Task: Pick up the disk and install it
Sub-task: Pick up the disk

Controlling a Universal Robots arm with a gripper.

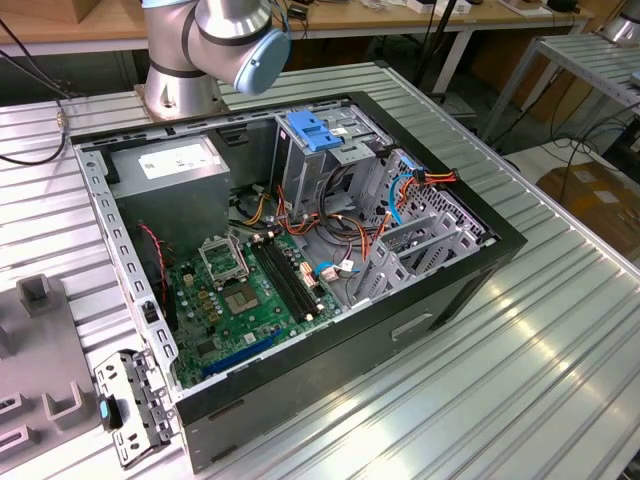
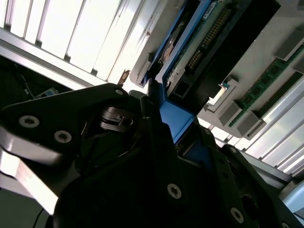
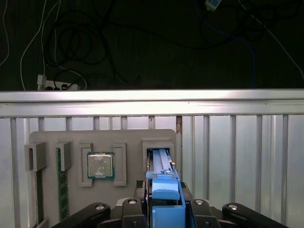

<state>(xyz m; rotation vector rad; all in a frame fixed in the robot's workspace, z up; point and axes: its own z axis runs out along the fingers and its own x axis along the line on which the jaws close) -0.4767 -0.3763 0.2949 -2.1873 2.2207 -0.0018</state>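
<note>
1. At nine o'clock in the exterior view, at its left edge, a grey fixture plate [image 1: 40, 340] lies on the ribbed metal table [image 1: 520, 370]. A perforated metal bracket [image 1: 130, 405] lies just beside it, at seven o'clock of the computer case [image 1: 300, 395]
2. The case lies open on its side in the middle of the table. A power supply [image 1: 175, 160] sits at its eleven o'clock and a green motherboard [image 1: 240, 300] near its six o'clock
3. The arm [image 1: 215, 40] rises at twelve o'clock, just beyond the case wall
4. A light-blue ribbed plate [image 1: 315, 130] tops the drive cage [image 1: 400, 250] at one o'clock, and orange and red cables [image 1: 440, 178] bunch at three o'clock
5. In the first wrist view the fixture plate [image 3: 128, 137] carries, in turn, a memory stick [image 3: 60, 183], a processor [image 3: 100, 165] and the disk [image 3: 164, 178]. The disk stands on edge in a slot near the table's rail
6. The claw [image 3: 164, 204] is open only as wide as the blue carrier is thick. Its black fingers [image 3: 141, 195] press against both sides of the disk's near end tab, while the rest of the disk sits in the slot, and the claw holds nothing else
7. The second wrist view shows the grip from the side: the claw [image 2: 161, 123] pinches the blue tab, and the disk [image 2: 202, 40] runs away from it, showing its green circuit board
</note>
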